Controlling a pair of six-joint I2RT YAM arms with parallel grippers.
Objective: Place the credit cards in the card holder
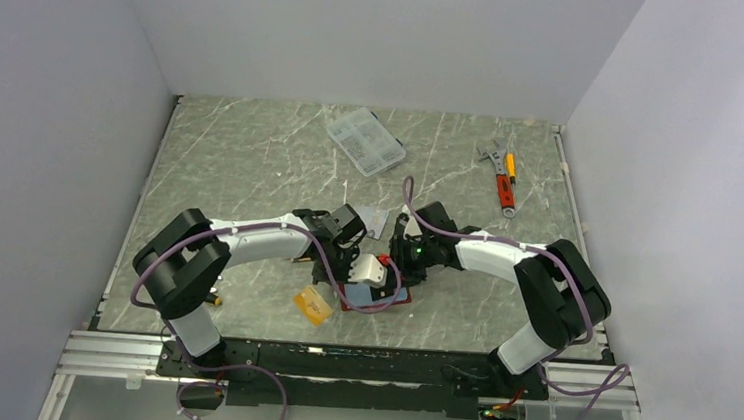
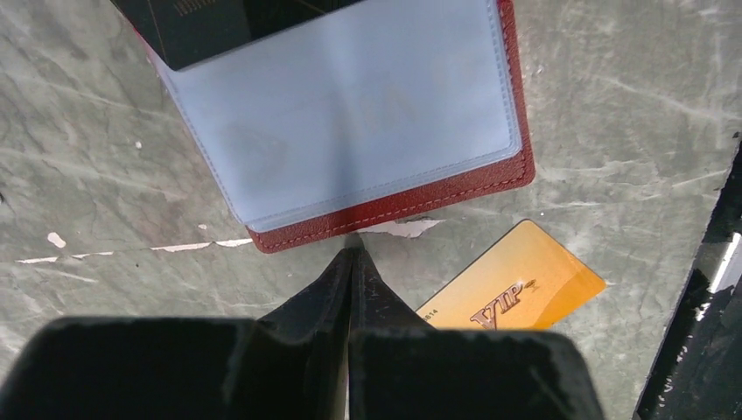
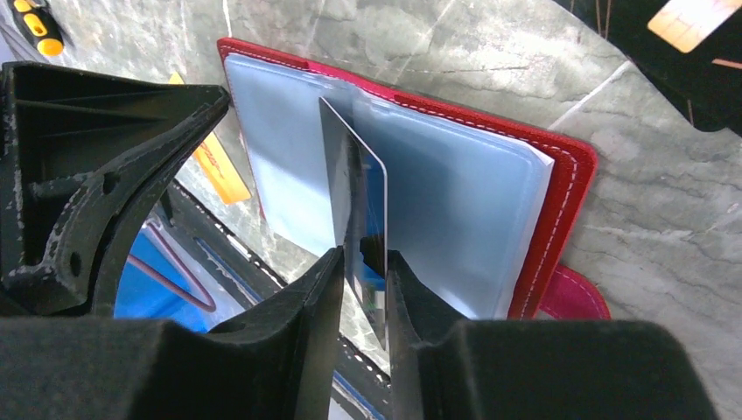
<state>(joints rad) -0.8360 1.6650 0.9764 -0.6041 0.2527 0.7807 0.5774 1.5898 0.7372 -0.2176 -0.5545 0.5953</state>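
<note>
Clamped in the right gripper (image 3: 363, 262): a dark credit card (image 3: 354, 175), pinched by its near edge, standing on edge over the open card holder (image 3: 564, 175). Only a narrow gap between those fingers, filled by the card alone. Far end of the card down against the light blue sleeves near the holder's middle fold; cannot tell whether inside a pocket or merely resting there.

Pressed fully together at the left gripper (image 2: 352, 262), with nothing between the fingers. Tips down at the table (image 2: 105, 192), just beside the holder's red near edge; touching it or not, cannot tell. Just beside those tips, a gold card (image 2: 516, 280) marked VIP, flat on the table and apart from the holder.

Shown only from the right wrist: the grip on the dark card, and the pink snap tab (image 3: 573, 293) poking out from under the holder's edge. Shown only from the left wrist: the VIP lettering. Shown only from above: both arms meeting over the holder near the table's front middle, a clear compartment box (image 1: 365, 140) well back, a wrench (image 1: 492, 157) and a red and yellow hand tool (image 1: 505, 188) at the back right.
</note>
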